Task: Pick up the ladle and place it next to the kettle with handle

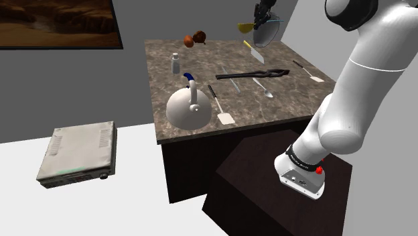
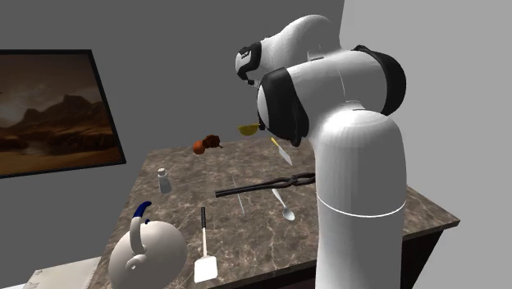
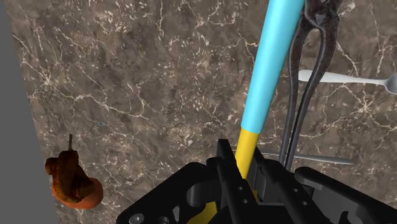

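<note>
Both fingers of the black tool [image 3: 245, 164] are pressed onto the yellow neck of the ladle [image 3: 270, 63], which is thus pinched between them. A light blue handle is seen running on from that neck, away from the tool and toward the brown veined tabletop [image 3: 146, 95]. The ladle is held in the air, clear of the tabletop and well apart from the kettle [image 1: 189, 107], above the edge farthest from it. The kettle, white with a blue-tipped arched handle, is stood upright near a corner of the tabletop. Just beside the kettle a white spatula [image 1: 220, 107] with a dark handle is laid flat. Farther from the kettle black tongs [image 1: 248, 74] are laid with a silver spoon [image 1: 262, 88] close by, both roughly between the kettle and the raised ladle. A small shaker [image 1: 176, 64] is stood near the kettle on its wall side, and a reddish-brown lump [image 1: 194, 40] is set well apart from the kettle at the far edge. On the floor below the kettle's end of the tabletop a flat grey box [image 1: 77, 151] is laid, and a framed landscape picture [image 1: 60, 23] is hung on the wall behind.
</note>
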Robot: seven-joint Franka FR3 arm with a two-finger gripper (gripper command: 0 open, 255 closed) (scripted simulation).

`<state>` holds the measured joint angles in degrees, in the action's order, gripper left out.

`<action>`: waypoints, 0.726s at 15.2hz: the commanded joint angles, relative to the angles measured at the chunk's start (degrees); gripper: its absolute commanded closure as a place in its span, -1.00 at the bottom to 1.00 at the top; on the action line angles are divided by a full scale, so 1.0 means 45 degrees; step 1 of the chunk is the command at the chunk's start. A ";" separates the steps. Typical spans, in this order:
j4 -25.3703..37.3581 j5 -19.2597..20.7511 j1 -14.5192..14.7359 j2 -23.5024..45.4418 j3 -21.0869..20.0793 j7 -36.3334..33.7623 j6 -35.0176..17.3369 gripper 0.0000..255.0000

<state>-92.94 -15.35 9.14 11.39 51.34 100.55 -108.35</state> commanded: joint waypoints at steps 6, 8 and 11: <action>-0.1250 0.1647 0.1824 -0.1567 -0.0517 -0.2500 -0.0536 1.00; -0.1557 0.2067 0.2263 -0.1931 -0.0800 -0.3294 -0.0673 1.00; -0.1892 0.2561 0.2841 -0.2321 -0.1246 -0.4422 -0.0818 1.00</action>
<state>-101.05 -4.74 20.95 1.65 46.46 82.67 -111.94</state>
